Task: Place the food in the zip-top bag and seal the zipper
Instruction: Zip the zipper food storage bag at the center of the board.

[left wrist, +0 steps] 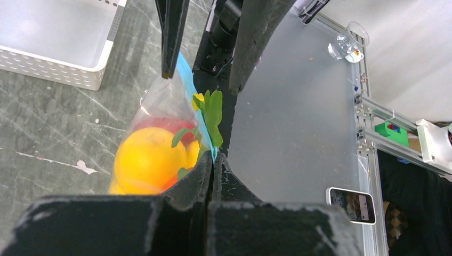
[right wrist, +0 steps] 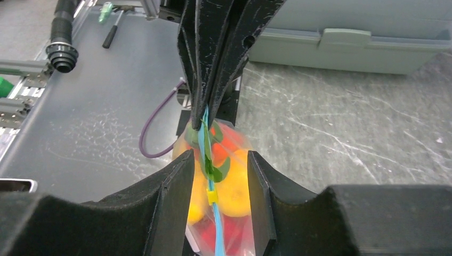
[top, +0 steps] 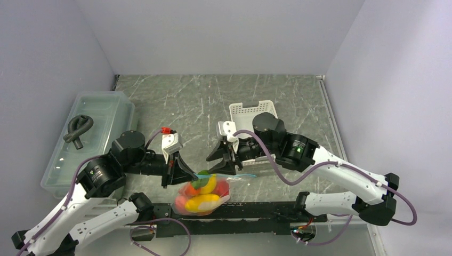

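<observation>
The clear zip-top bag point(top: 224, 192) hangs just above the near table edge, between my two grippers. The food point(top: 202, 202) is inside it: yellow fruit point(left wrist: 146, 160), red pieces and a green leafy piece point(left wrist: 213, 112). My left gripper point(top: 193, 178) point(left wrist: 213, 160) is shut on one end of the teal zipper point(right wrist: 205, 138). My right gripper point(top: 221, 165) point(right wrist: 216, 178) is open and straddles the zipper without touching it. A small yellow slider point(right wrist: 212, 196) sits on the strip between its fingers.
The white perforated basket point(top: 253, 112) point(left wrist: 53, 42) stands behind the right arm. A translucent lidded bin point(top: 88, 138) point(right wrist: 346, 48) with a black hose point(top: 77, 128) on it lies at the left. A phone point(left wrist: 352, 205) rests on the grey front ledge.
</observation>
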